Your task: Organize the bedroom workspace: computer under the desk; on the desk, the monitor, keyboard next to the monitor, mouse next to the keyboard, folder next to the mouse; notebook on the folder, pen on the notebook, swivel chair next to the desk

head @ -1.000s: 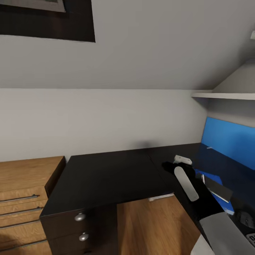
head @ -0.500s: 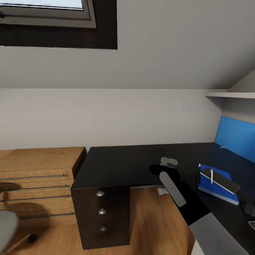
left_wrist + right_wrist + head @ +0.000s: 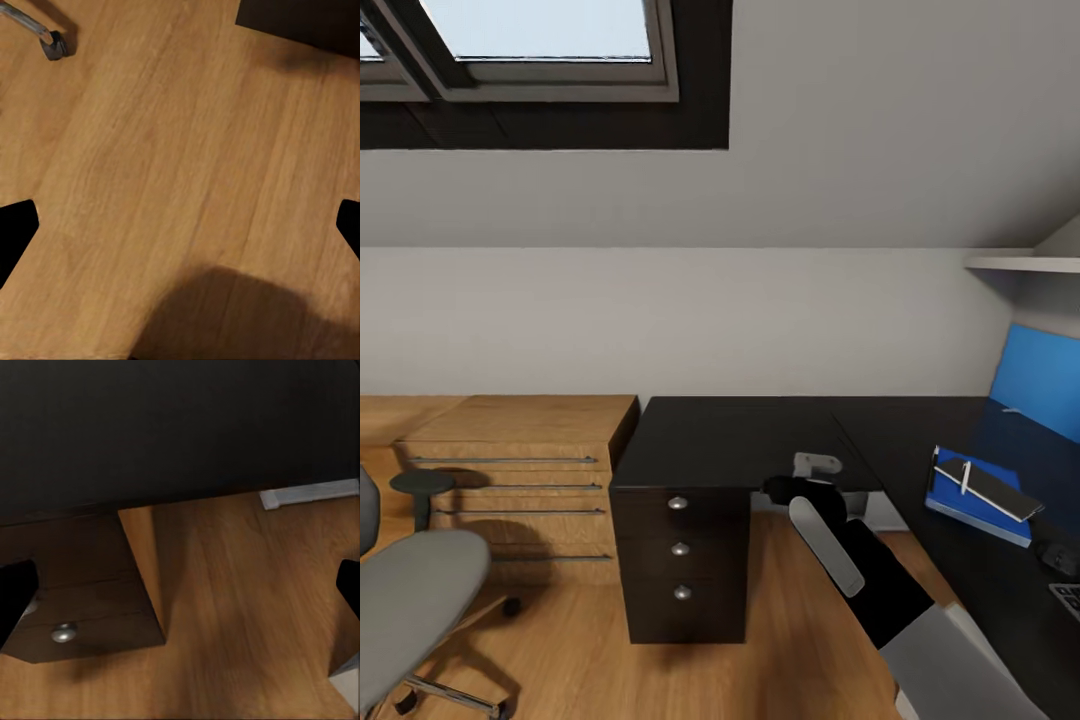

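Observation:
On the black desk (image 3: 920, 430) at the right lies the blue folder (image 3: 950, 503). The dark notebook (image 3: 995, 489) is stacked on it, with the pale pen (image 3: 966, 477) on top. A corner of the keyboard (image 3: 1068, 598) shows at the frame edge, and a dark rounded mouse (image 3: 1058, 556) sits just behind it. The grey swivel chair (image 3: 410, 600) stands on the floor at the far left, away from the desk. My right arm (image 3: 830, 540) reaches over the floor beside the drawer unit. My right gripper (image 3: 180, 596) and left gripper (image 3: 180, 232) are both open and empty. The monitor and computer are out of view.
A black drawer unit (image 3: 680, 545) with round silver knobs (image 3: 64, 632) stands between the desk and a low light-wood chest (image 3: 510, 480). A white desk foot (image 3: 307, 493) lies on the wood floor (image 3: 187, 165). A chair caster (image 3: 54, 46) is well away from the left gripper. Skylights (image 3: 540, 40) sit overhead.
The whole view has swung left and pulled back, so the camera moved. The swivel chair and skylight have come into view. The folder stack has stayed put on the desk.

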You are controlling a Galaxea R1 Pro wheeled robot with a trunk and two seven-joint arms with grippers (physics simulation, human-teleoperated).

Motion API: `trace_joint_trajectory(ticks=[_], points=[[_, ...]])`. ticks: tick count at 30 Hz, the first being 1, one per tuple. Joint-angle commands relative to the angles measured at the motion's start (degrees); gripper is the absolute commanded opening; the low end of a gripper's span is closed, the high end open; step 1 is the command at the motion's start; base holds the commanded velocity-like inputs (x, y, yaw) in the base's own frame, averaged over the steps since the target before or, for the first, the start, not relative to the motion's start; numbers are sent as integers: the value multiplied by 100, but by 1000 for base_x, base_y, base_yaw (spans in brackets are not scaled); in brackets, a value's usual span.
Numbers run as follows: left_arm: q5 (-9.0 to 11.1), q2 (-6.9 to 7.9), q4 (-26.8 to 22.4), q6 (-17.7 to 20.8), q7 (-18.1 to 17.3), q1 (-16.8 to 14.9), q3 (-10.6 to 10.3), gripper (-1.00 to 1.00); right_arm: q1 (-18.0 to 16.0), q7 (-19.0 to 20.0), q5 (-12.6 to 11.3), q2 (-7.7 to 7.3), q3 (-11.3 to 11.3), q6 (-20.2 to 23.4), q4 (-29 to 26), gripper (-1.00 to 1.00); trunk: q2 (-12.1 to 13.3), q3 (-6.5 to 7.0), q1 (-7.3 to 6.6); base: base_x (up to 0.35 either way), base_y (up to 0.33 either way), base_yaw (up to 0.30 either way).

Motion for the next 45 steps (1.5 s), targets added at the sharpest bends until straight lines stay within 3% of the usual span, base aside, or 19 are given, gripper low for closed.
trace_joint_trajectory(ticks=[1, 7, 8, 11, 12, 15, 18, 19, 24, 25, 28, 29, 34, 39, 44, 45], points=[[60, -1, 1, -24, 1, -3, 6, 100, -7, -49, -44, -4, 18, 13, -6, 100, -4, -7, -4, -326, 0, 22], [53, 7, -21, -53, -8, -3, 6, 100, -7, -30, -40, -12, 30, 7, -12, 100, 36, -2, -26, -60, 0, 3], [27, 10, 2, -22, -21, -3, -11, 100, 383, -48, -31, -6, 152, -253, -30, 100, 76, 16, -48, 0, 0, 0], [30, 13, 3, -17, -22, -3, -11, 100, 533, -47, -28, -6, 309, -495, -41, 100, 197, 70, -114, 0, 0, 0], [33, 10, 5, -6, -22, -3, -12, 100, 976, -57, -19, -34, 1134, -1438, 103, 100, 237, 88, -136, 0, 0, 0], [38, 8, 7, -5, -22, -3, -11, 100, 1215, -62, 41, -46, 1598, -2039, 415, 100, 357, 141, -202, 0, 0, 0], [40, 8, 7, -4, -24, -3, -11, 100, 1317, -63, 90, -47, 1885, -2548, 774, 100, 478, 195, -268, 0, 0, 0], [41, 8, 10, -4, -27, -3, -11, 100, 1356, -59, 110, -45, 2059, -2903, 1072, 100, 518, 213, -289, 0, 0, 0], [42, 8, 63, -6, -45, -3, -11, 100, 1403, -28, 130, -21, 2501, -3766, 2013, 100, 718, 303, -399, 0, 0, 0], [43, 8, 104, -8, -50, -3, -11, 100, 1411, -16, 132, -10, 2655, -4118, 2442, 100, 758, 321, -421, 0, 0, 0], [43, 4, 151, -14, -57, -3, -11, 100, 1419, 47, 134, 37, 2825, -4669, 3110, 100, 879, 375, -487, 0, 0, 0], [44, -1, 170, -18, -60, -3, -11, 100, 1421, 134, 130, 110, 2887, -5042, 3564, 100, 919, 393, -509, 0, 0, 0], [49, -10, 194, -27, -65, -3, -11, 100, 1425, 533, 115, 416, 2941, -6050, 4893, 100, 1119, 482, -619, 0, 0, 0], [51, -8, 201, -39, -66, -3, -11, 100, 1426, 920, 90, 604, 2925, -6522, 5722, 100, 1320, 572, -729, 0, 0, 0], [58, -12, 201, -56, -65, -3, -11, 100, 1426, 1255, 36, 642, 2925, -6652, 5948, 100, 1520, 662, -839, 0, 0, 0], [60, -15, 198, -67, -66, -3, -11, 100, 1426, 1609, 19, 679, 2956, -6732, 6023, 100, 1560, 680, -861, 0, 0, 0]])
